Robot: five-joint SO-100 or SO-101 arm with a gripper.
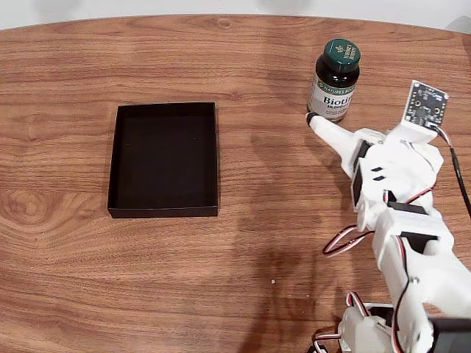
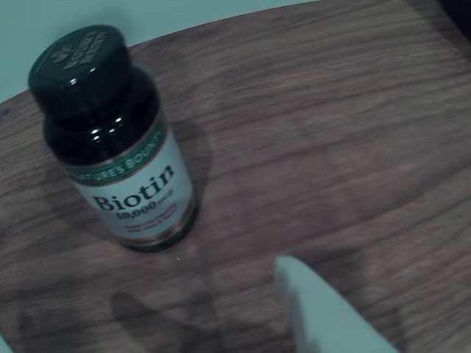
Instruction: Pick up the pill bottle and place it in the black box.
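The pill bottle (image 1: pixel 335 79) stands upright near the table's far right edge. It is dark amber with a green cap and a white "Biotin" label. In the wrist view the pill bottle (image 2: pixel 112 140) fills the upper left. My gripper (image 1: pixel 318 123) reaches in from the lower right, and its white fingertip (image 1: pixel 315 119) sits right at the bottle's base. In the wrist view one white finger (image 2: pixel 320 309) rises from the bottom edge, apart from the bottle. The gripper is open and holds nothing. The black box (image 1: pixel 164 207) lies left of centre with nothing in it.
The white arm (image 1: pixel 401 220) with its red and black wires takes up the lower right of the fixed view. A small circuit board (image 1: pixel 425 103) sticks up at the wrist. Bare wood lies between the bottle and the box.
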